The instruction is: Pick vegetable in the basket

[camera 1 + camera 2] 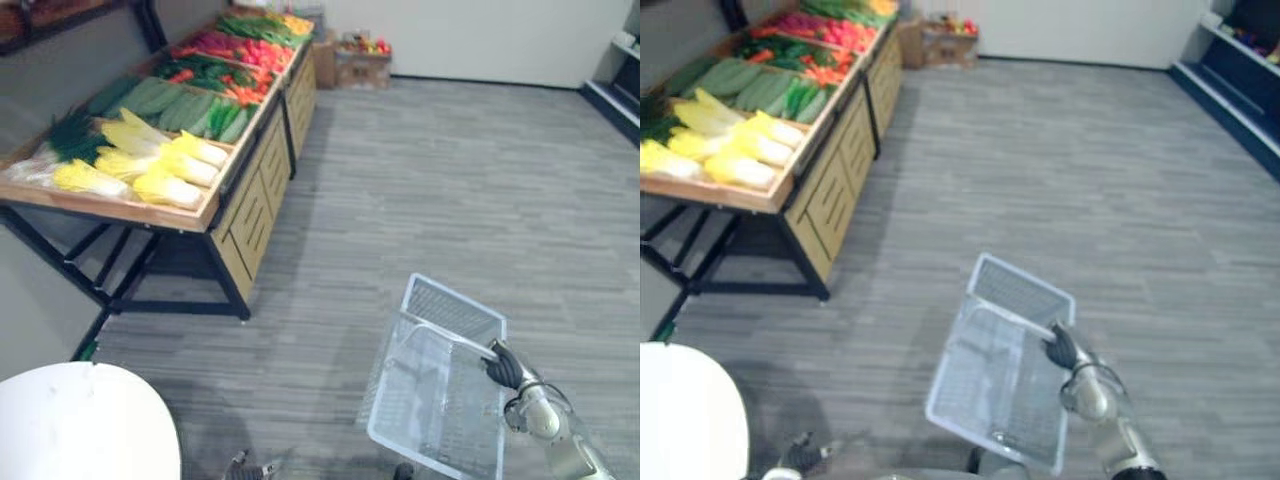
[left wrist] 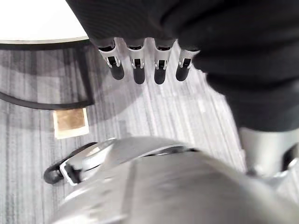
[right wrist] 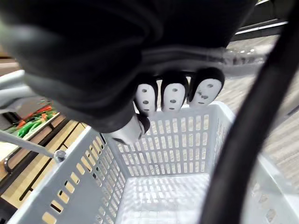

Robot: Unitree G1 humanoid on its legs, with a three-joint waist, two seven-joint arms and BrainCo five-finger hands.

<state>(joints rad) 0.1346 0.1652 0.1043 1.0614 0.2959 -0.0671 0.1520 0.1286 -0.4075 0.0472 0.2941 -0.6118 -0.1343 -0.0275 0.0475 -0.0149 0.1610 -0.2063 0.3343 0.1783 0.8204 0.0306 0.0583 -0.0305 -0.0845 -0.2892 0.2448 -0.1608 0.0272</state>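
Observation:
A pale plastic basket [image 1: 452,296] hangs low at the right over the grey floor, with nothing inside it [image 3: 173,144]. My right hand [image 1: 505,368] is shut on the basket's handle, fingers [image 3: 173,95] curled above the basket's inside. Vegetables lie on a wooden stand [image 1: 250,205] at the far left: yellow-white cabbages [image 1: 165,165] nearest, green cucumbers [image 1: 190,110] behind them, red peppers [image 1: 240,48] farther back. The stand is well away from the basket. My left hand [image 1: 255,468] shows at the bottom edge, its fingers [image 2: 138,65] straight and holding nothing.
A round white table [image 1: 80,425] stands at the lower left, close to my left hand. Cardboard boxes [image 1: 360,62] sit against the far wall past the stand. A dark shelf [image 1: 622,85] runs along the right. Grey floor lies open between stand and basket.

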